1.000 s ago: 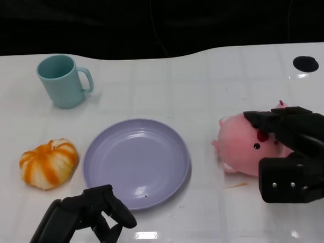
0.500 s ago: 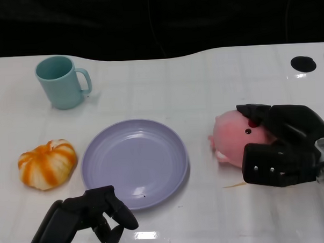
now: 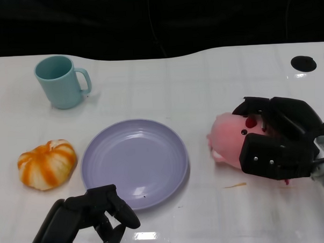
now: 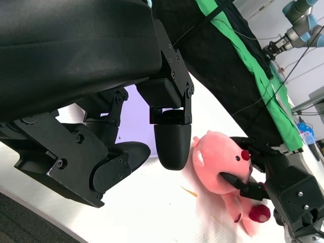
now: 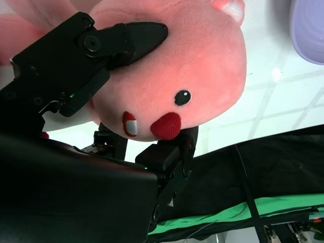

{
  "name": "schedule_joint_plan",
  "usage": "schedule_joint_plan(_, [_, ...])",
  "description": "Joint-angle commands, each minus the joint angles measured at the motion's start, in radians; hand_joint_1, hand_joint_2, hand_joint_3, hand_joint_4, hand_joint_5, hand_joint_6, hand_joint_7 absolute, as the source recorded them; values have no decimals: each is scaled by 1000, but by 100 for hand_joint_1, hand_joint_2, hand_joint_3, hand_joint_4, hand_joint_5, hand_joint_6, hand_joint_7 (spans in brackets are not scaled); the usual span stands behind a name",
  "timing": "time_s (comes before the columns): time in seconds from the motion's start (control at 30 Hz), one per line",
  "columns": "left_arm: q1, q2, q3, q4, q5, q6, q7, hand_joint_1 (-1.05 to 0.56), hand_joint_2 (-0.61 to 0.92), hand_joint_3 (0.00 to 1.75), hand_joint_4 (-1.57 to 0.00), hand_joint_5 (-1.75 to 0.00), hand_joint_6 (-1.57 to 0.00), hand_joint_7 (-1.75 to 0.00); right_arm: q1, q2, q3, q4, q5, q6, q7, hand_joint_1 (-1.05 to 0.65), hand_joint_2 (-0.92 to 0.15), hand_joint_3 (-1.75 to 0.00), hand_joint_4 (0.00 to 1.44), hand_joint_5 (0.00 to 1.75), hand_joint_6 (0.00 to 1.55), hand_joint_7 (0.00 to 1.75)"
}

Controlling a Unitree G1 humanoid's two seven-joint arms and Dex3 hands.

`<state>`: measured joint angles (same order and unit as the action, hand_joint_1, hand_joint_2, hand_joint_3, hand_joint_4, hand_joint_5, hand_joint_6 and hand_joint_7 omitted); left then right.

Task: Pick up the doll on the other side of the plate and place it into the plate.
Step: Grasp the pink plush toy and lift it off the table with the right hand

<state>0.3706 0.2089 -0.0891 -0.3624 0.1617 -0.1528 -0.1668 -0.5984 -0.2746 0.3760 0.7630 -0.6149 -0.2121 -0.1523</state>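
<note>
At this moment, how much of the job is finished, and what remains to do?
Done: the right hand grips the pink doll, its fingers pressed on the doll's head. In hand: the doll is beside the purple plate, not in it; whether it has left the table is unclear. Left: carry it over the plate and release. The left hand holds nothing.

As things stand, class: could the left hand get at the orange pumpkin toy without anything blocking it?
Probably yes. The left hand holds nothing, and the pumpkin toy lies just ahead on its own side, beside the plate, with bare table between them.
</note>
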Motion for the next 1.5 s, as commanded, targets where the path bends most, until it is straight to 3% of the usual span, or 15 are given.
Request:
schedule_joint_plan(0.03, [-5,5,0,2,5,-2,1,-9,53,108,-78,-152,-81,-115,25,-12,11,-4,0,-24,5,-17,-49,-100,87,174,76,154])
schedule_joint_plan(0.17, [-8,4,-2,4,8,-4,2,-9,53,109,-78,-151,-81,-115,34,-25,11,-41,-6,-63,-8,-15,-40,-120,89,175,84,141])
schedule_joint_plan(0.53, [-14,3,-2,9,14,-3,4,-8,53,109,-78,-151,-81,-114,74,-3,-33,-142,26,-151,-92,-9,-33,-133,93,175,78,170])
schedule_joint_plan(0.9, [-18,1,-8,17,22,-14,6,-8,52,108,-79,-151,-82,-114,56,11,-80,-224,69,-218,-94,-9,-28,-147,97,175,75,175])
schedule_joint_plan(1.27, [-19,-12,-26,14,48,-1,12,-9,53,109,-77,-155,-81,-114,-5,128,-51,-318,85,-156,13,-15,-20,-158,95,175,74,175])
schedule_joint_plan(1.5, [-18,-16,-27,18,52,-10,13,-10,51,110,-77,-157,-80,-115,-81,226,-4,-240,64,-184,8,-18,-22,-152,96,175,75,175])
